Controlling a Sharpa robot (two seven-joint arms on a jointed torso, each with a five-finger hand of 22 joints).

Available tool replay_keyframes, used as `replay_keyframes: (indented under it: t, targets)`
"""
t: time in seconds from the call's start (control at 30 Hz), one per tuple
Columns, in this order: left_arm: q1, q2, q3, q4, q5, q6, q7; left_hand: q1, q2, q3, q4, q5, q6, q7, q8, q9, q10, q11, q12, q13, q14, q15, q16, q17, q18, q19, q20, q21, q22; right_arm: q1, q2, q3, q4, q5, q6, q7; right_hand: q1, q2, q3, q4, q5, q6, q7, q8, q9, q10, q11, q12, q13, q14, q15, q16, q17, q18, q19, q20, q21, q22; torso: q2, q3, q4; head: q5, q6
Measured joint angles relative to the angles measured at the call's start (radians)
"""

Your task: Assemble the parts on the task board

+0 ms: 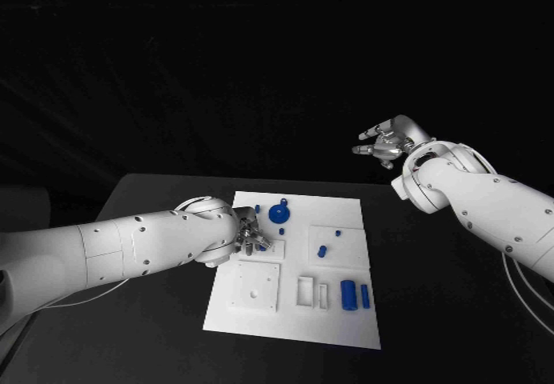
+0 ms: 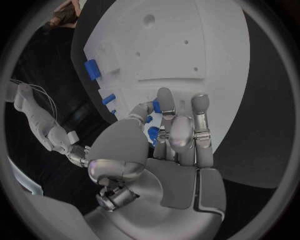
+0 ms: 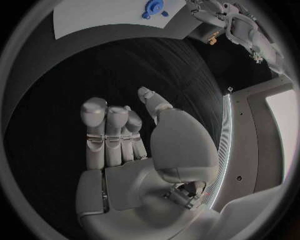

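The white task board (image 1: pixel 347 216) lies in the middle of the black table. My left hand (image 1: pixel 248 238) is down at the board's left edge, where thumb and fingertips (image 2: pixel 165 102) pinch a small blue part (image 2: pixel 156 106) against the board; most of that part is hidden. A round blue part (image 1: pixel 279 214) lies just beyond the hand. Two small blue pegs (image 1: pixel 322 251) stand in the right middle plate, and two blue cylinders (image 1: pixel 347 294) lie near the front right. My right hand (image 1: pixel 387 140) hangs raised beyond the far right corner, fingers loosely apart (image 3: pixel 109 132), holding nothing.
A square plate with a hole (image 1: pixel 253 286) and two narrow slots (image 1: pixel 306 292) sit on the board's front half. The round blue part (image 3: pixel 152 8) and board (image 3: pixel 112 15) appear far from my right hand. Bare black table (image 1: pixel 450 320) surrounds the board.
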Motion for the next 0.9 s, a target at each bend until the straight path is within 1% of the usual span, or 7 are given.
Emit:
replay_keyframes:
  t: [0.1,0.27,0.3,0.33,0.4,0.53,0.9]
  targets:
    - [0.000,0.000,0.001,-0.001,-0.001,0.000,0.000,0.013,-0.016,0.012,0.002,-0.050,0.001,-0.001,-0.002,-0.018,0.000,0.000,0.000,0.000,0.002,-0.002,0.000,-0.009,0.000,0.000,0.000,-0.006,0.000,0.000,0.000,0.000,-0.001,0.000,0.000,0.000,0.000,0.000,0.000,0.000,0.000,0.000,0.000,0.000,0.000,0.000,0.000,0.000,-0.001,0.000,0.000,-0.001,0.000,0.000,0.000,0.000,0.000,0.000,0.000,0.0001,0.0003,0.000,0.000]
    - [-0.001,0.000,0.001,-0.002,-0.003,-0.002,0.002,0.043,-0.045,-0.038,0.082,-0.119,0.012,-0.012,-0.002,-0.033,0.000,0.000,0.000,0.000,0.008,-0.005,-0.005,-0.018,0.001,0.004,-0.004,-0.014,0.000,0.000,0.000,0.000,-0.002,0.000,0.000,0.000,0.000,0.000,-0.004,0.004,0.000,0.000,0.000,0.000,0.000,-0.004,-0.004,-0.005,-0.004,0.000,0.000,-0.008,-0.003,0.000,0.000,0.000,-0.006,0.000,0.000,-0.0006,0.0006,-0.002,0.002]
    - [-0.002,-0.001,0.000,-0.002,-0.004,-0.002,0.003,0.047,-0.049,-0.048,0.096,-0.128,0.023,-0.023,-0.002,-0.035,0.000,0.000,0.000,0.001,0.009,-0.006,-0.005,-0.020,0.001,0.004,-0.004,-0.014,0.000,0.000,0.000,0.000,-0.002,0.001,0.000,0.000,0.000,0.000,-0.004,0.004,0.000,0.000,0.000,0.000,0.000,-0.004,-0.004,-0.005,-0.004,0.000,0.000,-0.008,-0.003,0.000,0.000,0.000,-0.007,0.000,0.000,-0.0007,0.0007,-0.002,0.002]
    - [-0.002,-0.002,0.000,-0.003,-0.005,-0.002,0.003,0.052,-0.054,-0.060,0.116,-0.139,0.080,-0.068,-0.002,-0.035,-0.013,-0.013,0.000,0.002,0.009,-0.007,-0.005,-0.021,0.001,0.004,-0.004,-0.014,0.000,0.000,0.000,0.000,-0.002,0.001,0.000,0.000,0.000,0.000,-0.004,0.004,0.000,0.000,0.000,0.000,0.000,-0.004,-0.004,-0.005,-0.004,0.000,0.000,-0.008,-0.003,0.000,0.000,0.000,-0.007,0.000,0.000,-0.0007,0.0007,-0.002,0.002]
    - [-0.002,-0.004,0.000,-0.003,-0.008,-0.003,0.004,0.061,-0.063,-0.075,0.145,-0.151,0.095,-0.082,-0.002,-0.035,-0.012,-0.012,0.000,0.003,0.009,-0.007,-0.005,-0.022,0.001,0.004,-0.004,-0.017,0.000,-0.001,-0.001,0.000,-0.003,0.001,0.000,0.000,0.000,0.000,-0.006,0.006,0.000,0.000,0.000,0.000,0.000,-0.004,-0.004,-0.005,-0.004,0.000,0.000,-0.008,-0.003,0.000,0.000,0.000,-0.007,0.000,0.000,-0.0006,0.0009,-0.002,0.004]
    - [-0.004,-0.007,0.000,-0.001,-0.016,-0.004,0.006,0.073,-0.076,-0.098,0.193,-0.206,0.092,-0.089,-0.002,-0.035,-0.009,-0.009,0.000,0.006,0.006,-0.010,-0.005,-0.024,0.001,0.004,-0.004,-0.019,0.001,-0.001,-0.002,0.000,-0.004,0.001,0.000,0.000,0.000,0.000,-0.007,0.007,0.000,-0.002,-0.002,0.000,0.000,-0.004,-0.004,-0.005,-0.005,0.000,0.000,-0.008,-0.003,0.000,0.000,0.000,-0.007,0.000,0.000,-0.0011,0.0007,-0.003,0.006]
    - [-0.006,-0.020,0.000,0.005,-0.032,-0.010,0.008,0.073,-0.105,-0.106,0.269,-0.267,0.098,-0.087,-0.002,-0.015,-0.009,-0.009,0.000,0.008,0.006,-0.010,-0.005,-0.024,0.000,0.007,0.000,-0.019,0.001,-0.004,-0.003,0.000,-0.006,0.003,0.000,0.001,0.000,0.000,-0.011,0.011,0.000,-0.002,-0.002,0.000,0.000,-0.004,-0.004,-0.005,-0.005,0.000,0.000,-0.008,-0.003,0.000,0.000,0.000,-0.007,0.000,0.000,-0.0012,-0.0001,-0.006,0.012]
